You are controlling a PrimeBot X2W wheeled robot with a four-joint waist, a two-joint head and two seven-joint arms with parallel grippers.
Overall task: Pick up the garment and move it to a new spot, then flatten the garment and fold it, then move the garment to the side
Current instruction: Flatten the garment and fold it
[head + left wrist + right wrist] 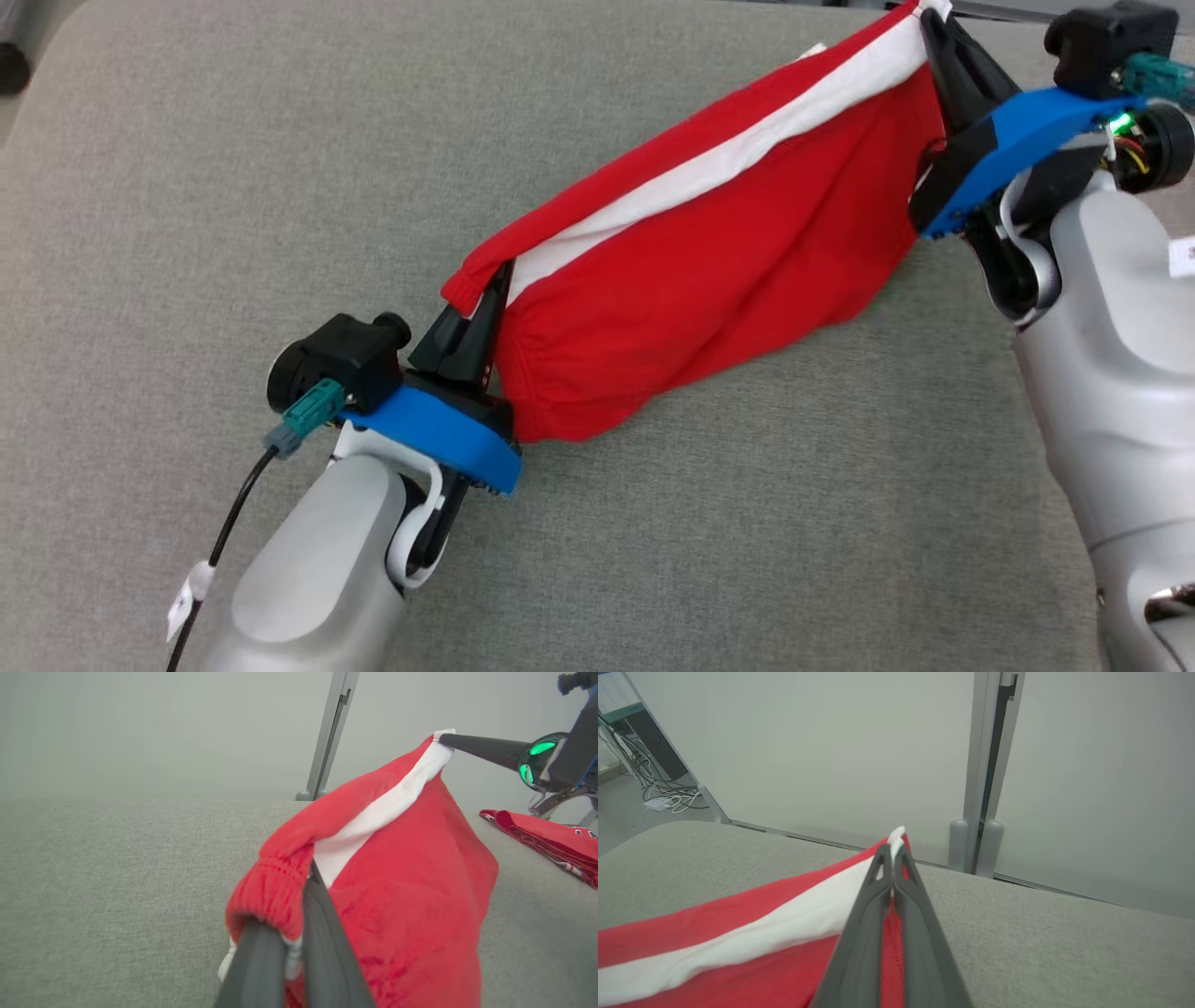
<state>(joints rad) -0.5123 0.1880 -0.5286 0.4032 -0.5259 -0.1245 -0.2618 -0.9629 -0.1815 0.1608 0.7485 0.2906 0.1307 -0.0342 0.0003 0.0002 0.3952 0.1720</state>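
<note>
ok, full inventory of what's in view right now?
garment: one, red with a white stripe, stretched between the two grippers above the surface
second garment: one, red, lying folded on the surface beyond the right gripper
padded surface: one, grey fabric, under everything
partition post: one, grey, upright behind the far edge of the surface
cables: a tangle, white and dark, on the floor at the far left of the right wrist view
left gripper: dark fingers, shut on the garment's gathered end
right gripper: dark fingers, shut on the garment's other end
forearms: two, pale grey, at the lower left and right of the head view
</note>
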